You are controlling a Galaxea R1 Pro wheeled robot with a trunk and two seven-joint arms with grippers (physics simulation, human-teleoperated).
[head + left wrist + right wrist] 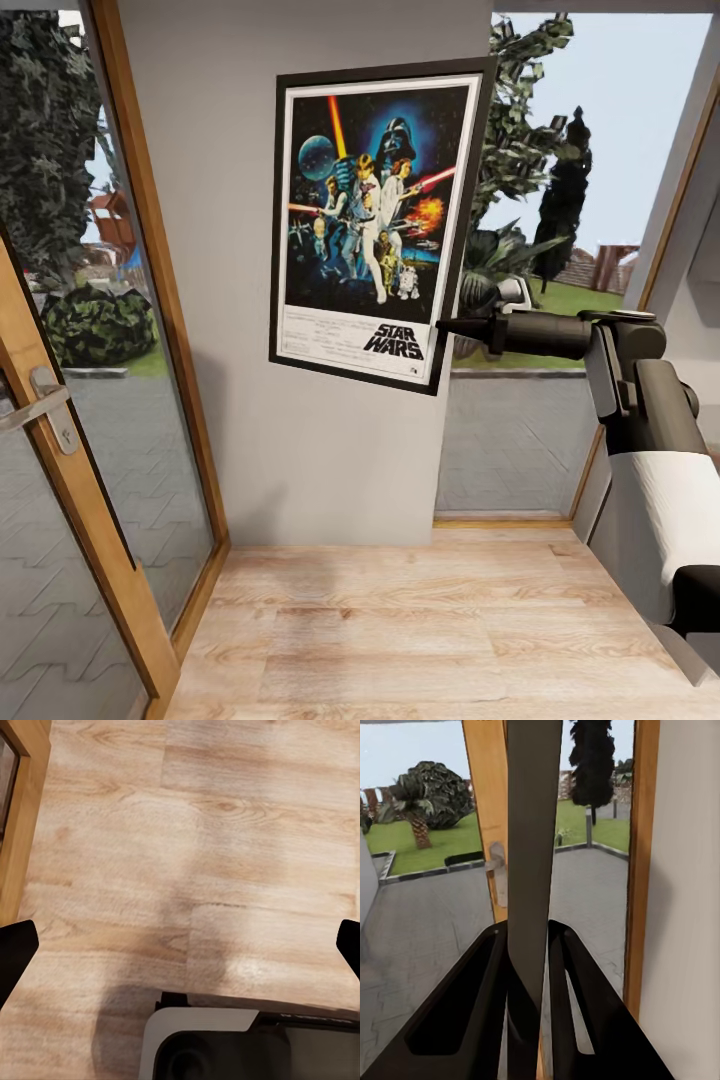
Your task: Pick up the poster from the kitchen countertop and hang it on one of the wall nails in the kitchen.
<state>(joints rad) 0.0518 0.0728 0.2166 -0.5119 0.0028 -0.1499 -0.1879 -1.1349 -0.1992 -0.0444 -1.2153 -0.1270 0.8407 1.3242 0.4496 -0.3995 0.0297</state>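
Poster: the Star Wars poster (370, 225) is up in front of the grey wall (300, 460), between two big windows. It leans a little, and its right side reaches past the wall's edge over the glass.
Right gripper: the right gripper (450, 325) pinches the poster's right edge near the bottom corner. In the right wrist view the right gripper (534, 975) has both black fingers (480, 1005) pressed on the thin grey edge of the poster (532, 832).
Left gripper: the left gripper (180, 945) points down at the wood floor (225, 832), jaws spread wide, holding nothing.
Door: a wood door with a metal handle (35, 400) is at the left.
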